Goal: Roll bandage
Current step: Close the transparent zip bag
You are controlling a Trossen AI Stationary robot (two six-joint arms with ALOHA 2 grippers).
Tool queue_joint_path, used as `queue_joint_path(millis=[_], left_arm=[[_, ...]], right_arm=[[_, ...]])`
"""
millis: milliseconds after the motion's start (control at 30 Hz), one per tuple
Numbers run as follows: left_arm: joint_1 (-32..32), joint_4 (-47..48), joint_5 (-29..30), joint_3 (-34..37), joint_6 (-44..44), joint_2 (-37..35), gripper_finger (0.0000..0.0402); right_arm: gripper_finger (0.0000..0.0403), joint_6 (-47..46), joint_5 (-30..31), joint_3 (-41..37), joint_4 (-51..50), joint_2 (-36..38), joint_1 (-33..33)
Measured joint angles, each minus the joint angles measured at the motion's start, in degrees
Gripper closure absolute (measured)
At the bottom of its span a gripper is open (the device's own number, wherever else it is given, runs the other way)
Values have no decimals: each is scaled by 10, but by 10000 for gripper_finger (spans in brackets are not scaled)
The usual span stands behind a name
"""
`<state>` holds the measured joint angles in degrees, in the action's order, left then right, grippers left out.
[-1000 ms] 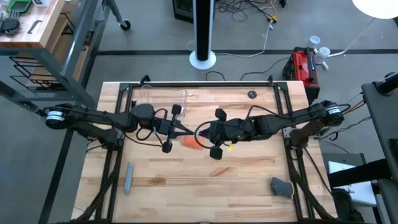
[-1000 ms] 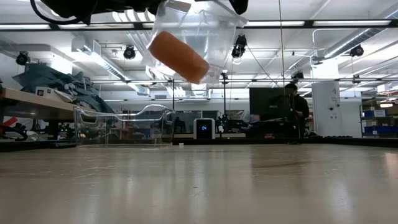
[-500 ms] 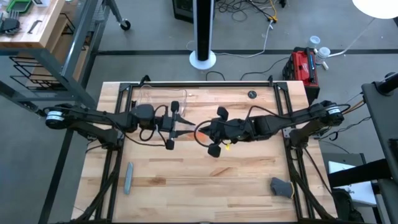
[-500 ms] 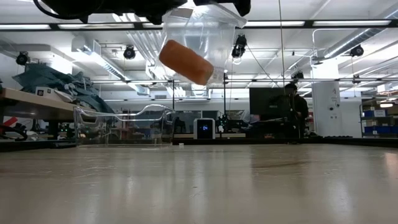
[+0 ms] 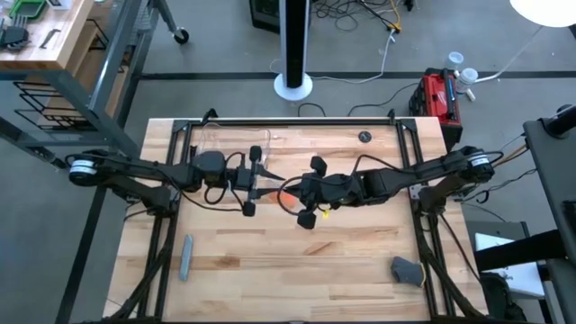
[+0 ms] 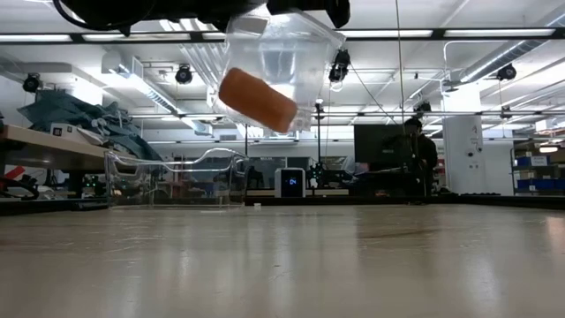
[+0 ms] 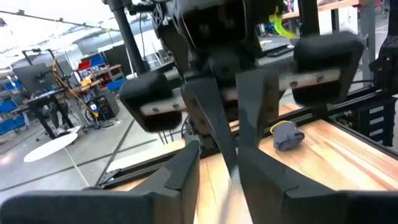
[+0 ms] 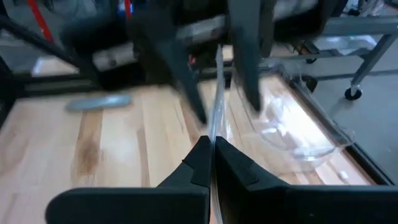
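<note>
The bandage (image 6: 257, 99) already looks like a short, stubby orange roll — it shows in the upper middle of the low view, tilted, inside a clear plastic wrap (image 6: 282, 62) that hangs well above the table (image 6: 282, 265). In the high view only a sliver of orange shows at centre frame, between the two grippers and mostly hidden by them.

The left gripper (image 5: 266, 186) comes in from the left of the high view and the right gripper (image 5: 290, 191) from the right; their tips meet at the middle of the table. In the right wrist view the right gripper's fingers (image 8: 199, 155) are pressed together on a thin clear edge of the wrap, so it is clamped on the plastic. In the left wrist view the left gripper's fingers (image 7: 186, 168) stand slightly apart around a thin pale edge — whether they actually pinch it I cannot tell.

Judging by this, the rolling itself seems finished or close to it: no loose orange tail is visible anywhere. What appears left is handling the wrapped roll — getting it settled in or out of the plastic and setting it down on the table. A grey bar (image 5: 185, 256) lies at lower left of the high view, well apart, and a clear container (image 6: 177, 177) sits left of centre in the low view.
</note>
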<state>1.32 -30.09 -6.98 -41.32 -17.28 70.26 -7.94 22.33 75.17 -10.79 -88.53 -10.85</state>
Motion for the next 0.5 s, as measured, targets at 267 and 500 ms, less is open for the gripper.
queue_joint_path(millis=[267,500], left_arm=[[0,11,-1,0,-11,0,349],[0,17,-2,0,3,0,371]], right_arm=[[403,3,-2,4,3,-10,0],[403,5,-2,4,4,-10,0]])
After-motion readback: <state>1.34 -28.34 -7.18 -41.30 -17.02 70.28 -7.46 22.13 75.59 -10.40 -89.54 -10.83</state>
